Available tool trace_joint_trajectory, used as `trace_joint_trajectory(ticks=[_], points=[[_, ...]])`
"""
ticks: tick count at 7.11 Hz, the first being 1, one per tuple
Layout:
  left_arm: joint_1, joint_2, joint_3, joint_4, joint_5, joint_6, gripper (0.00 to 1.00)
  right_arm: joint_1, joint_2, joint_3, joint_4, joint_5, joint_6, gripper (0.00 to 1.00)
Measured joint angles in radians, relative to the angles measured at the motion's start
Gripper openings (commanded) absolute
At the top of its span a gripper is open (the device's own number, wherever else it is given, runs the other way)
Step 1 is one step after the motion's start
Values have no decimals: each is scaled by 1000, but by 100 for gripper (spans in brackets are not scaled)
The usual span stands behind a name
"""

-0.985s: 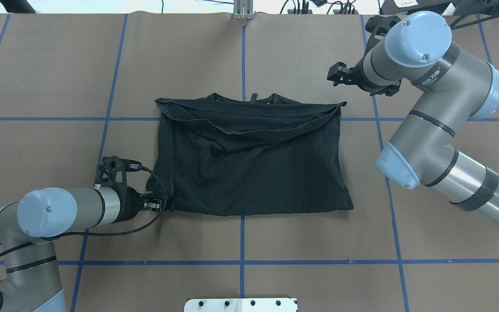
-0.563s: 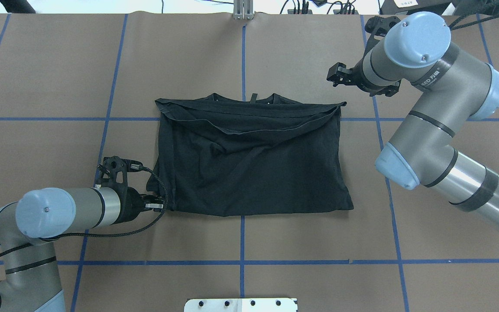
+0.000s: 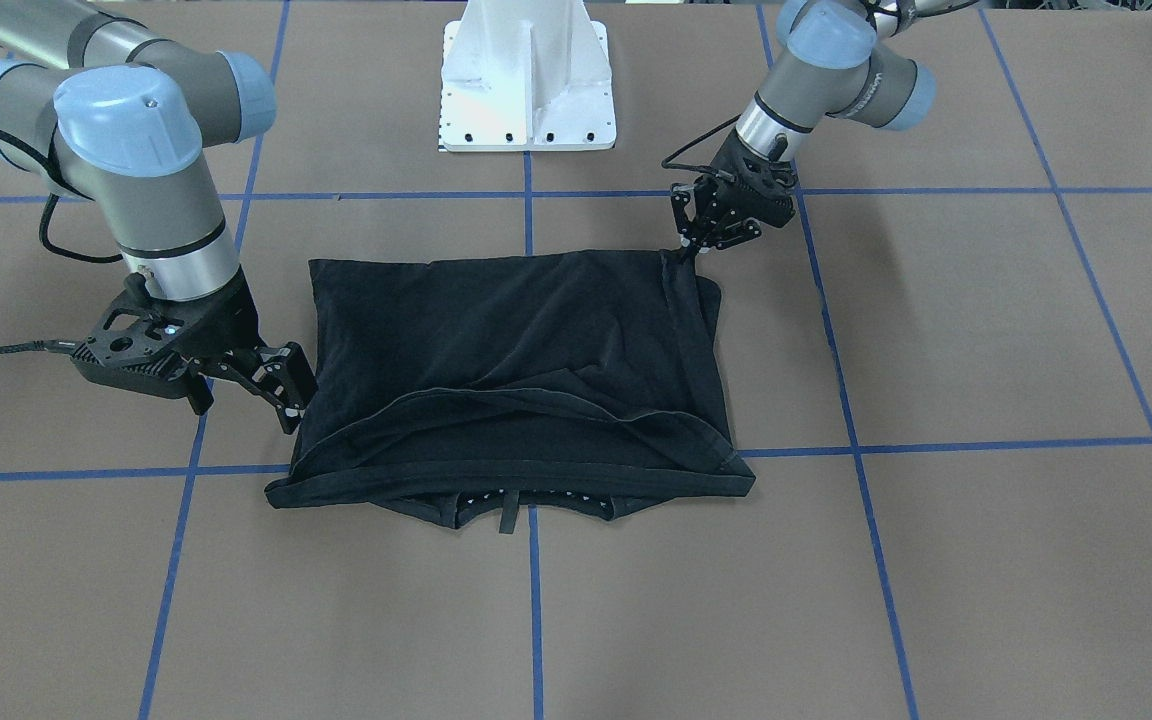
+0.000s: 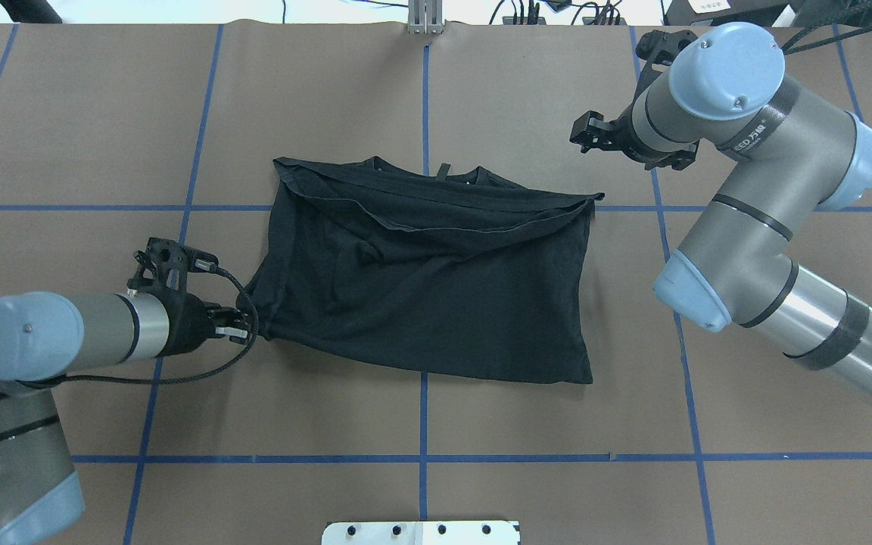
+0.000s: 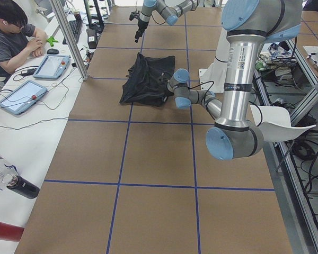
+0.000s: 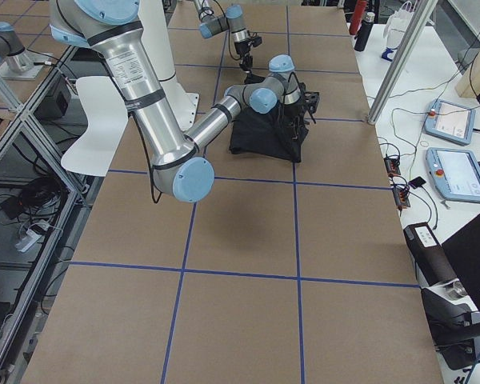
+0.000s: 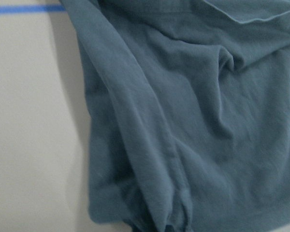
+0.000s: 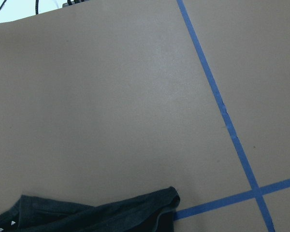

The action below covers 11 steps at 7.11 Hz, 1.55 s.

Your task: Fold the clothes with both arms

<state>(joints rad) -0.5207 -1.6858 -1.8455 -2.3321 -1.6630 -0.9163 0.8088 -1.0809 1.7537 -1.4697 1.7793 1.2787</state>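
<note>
Lying long-axis crosswise, collar far, T-shirt [image 4: 436,295] is pinched by left tool [image 4: 244,328]; right tool [image 4: 578,137] gapes empty

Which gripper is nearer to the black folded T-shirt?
Left. The left gripper grips a corner of the black T-shirt; the right gripper hangs apart, past its far right corner.

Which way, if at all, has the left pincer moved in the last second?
Yes. In the overhead view the left pincer moved leftward and up, nearer the vertical blue tape line, dragging the T-shirt corner along.
</note>
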Motion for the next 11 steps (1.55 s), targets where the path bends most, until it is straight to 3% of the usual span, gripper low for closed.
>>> trace_joint_trajectory(ticks=[2, 4, 5, 6, 7, 9, 11], points=[[-204, -103, 193, -5, -6, 223, 0, -2, 0, -1, 0, 0, 0, 100], [-345, -357, 545, -27, -15, 347, 0, -5, 3, 1, 0, 0, 2, 100], [-382, -473, 720, -68, -18, 370, 20, -6, 5, 2, 0, -1, 4, 100], [-409, -549, 839, -107, -27, 387, 99, -9, 9, 3, 0, -1, 7, 100], [-430, -573, 882, -143, -50, 401, 100, -14, 14, 2, 1, -2, 12, 100], [-471, -539, 846, -212, -148, 419, 100, -33, 45, -27, 9, -10, 48, 100], [-497, -454, 736, -226, -247, 421, 100, -70, 177, -214, 107, -40, 179, 98]])
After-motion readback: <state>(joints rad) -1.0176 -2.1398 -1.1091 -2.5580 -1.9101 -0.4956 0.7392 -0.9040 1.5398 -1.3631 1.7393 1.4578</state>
